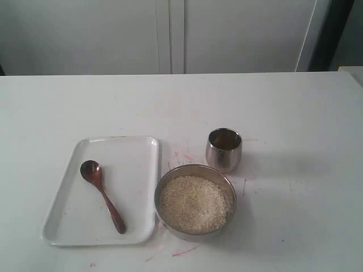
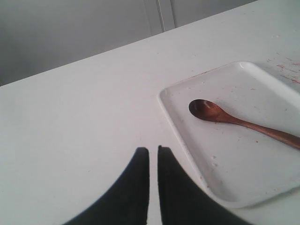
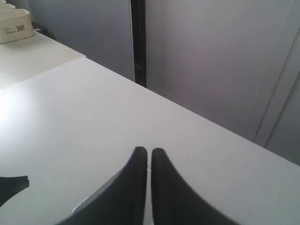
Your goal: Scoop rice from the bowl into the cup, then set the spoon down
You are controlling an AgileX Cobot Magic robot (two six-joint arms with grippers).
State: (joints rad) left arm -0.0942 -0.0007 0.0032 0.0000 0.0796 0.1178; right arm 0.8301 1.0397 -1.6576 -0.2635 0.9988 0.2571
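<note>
The steel bowl [image 1: 195, 201] holds a flat heap of pale rice [image 1: 193, 203] at the front middle of the table. Just behind it to the right stands the small steel cup [image 1: 224, 149]. The dark wooden spoon [image 1: 102, 194] lies on a white tray [image 1: 139, 147], head toward the back; the left wrist view shows the spoon [image 2: 234, 119] on the tray [image 2: 187, 140] too. Neither gripper appears in the exterior view. My left gripper [image 2: 153, 149] is partly open and empty, over bare table beside the tray. My right gripper [image 3: 149, 150] is shut and empty over bare table.
The white table [image 1: 283, 107] stretches wide around the objects, with faint red marks near the bowl. Grey cabinet doors stand behind it. A small white box [image 3: 14, 26] sits on a neighbouring surface in the right wrist view.
</note>
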